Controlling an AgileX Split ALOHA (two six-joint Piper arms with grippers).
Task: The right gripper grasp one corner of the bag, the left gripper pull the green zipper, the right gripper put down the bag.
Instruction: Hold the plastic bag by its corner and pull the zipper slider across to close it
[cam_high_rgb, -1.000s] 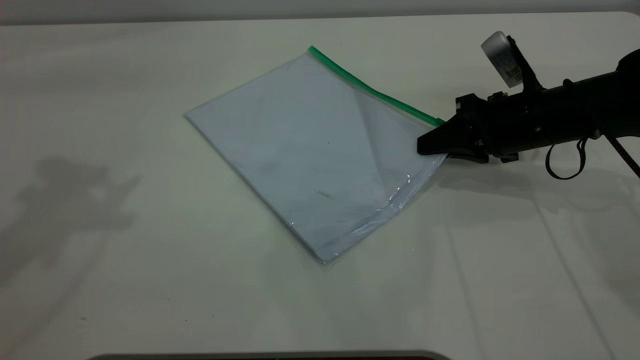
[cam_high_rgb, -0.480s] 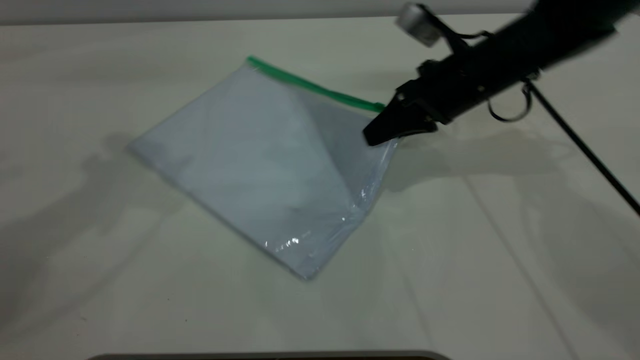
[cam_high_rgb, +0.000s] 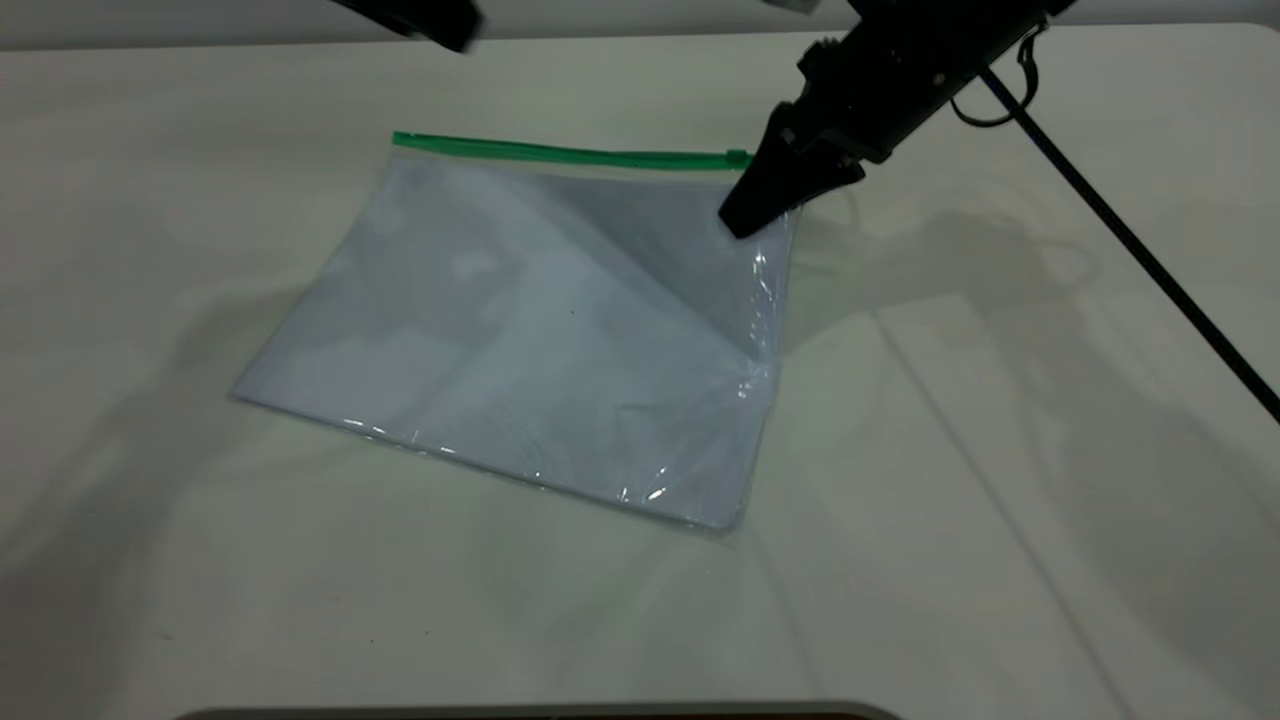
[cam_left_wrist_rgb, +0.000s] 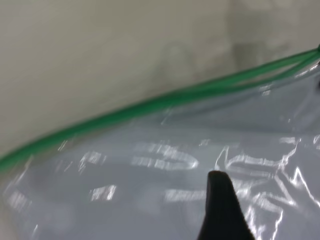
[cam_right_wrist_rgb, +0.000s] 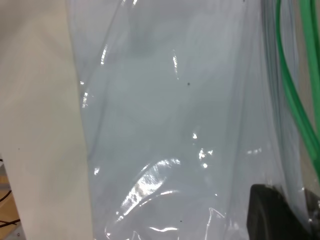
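Bag (cam_high_rgb: 520, 340) corner clamped by right gripper (cam_high_rgb: 745, 215).

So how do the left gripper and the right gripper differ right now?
The right gripper is shut on the bag's corner beside the green zipper, holding that corner raised; the left gripper holds nothing. The right gripper touches the bag, while the left gripper hangs above it near the table's far edge, mostly out of view. Both are black.

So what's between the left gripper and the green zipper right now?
Nothing. In the exterior view the left gripper sits at the top edge, apart from the zipper, with only bare table between. The right gripper holds the bag corner.
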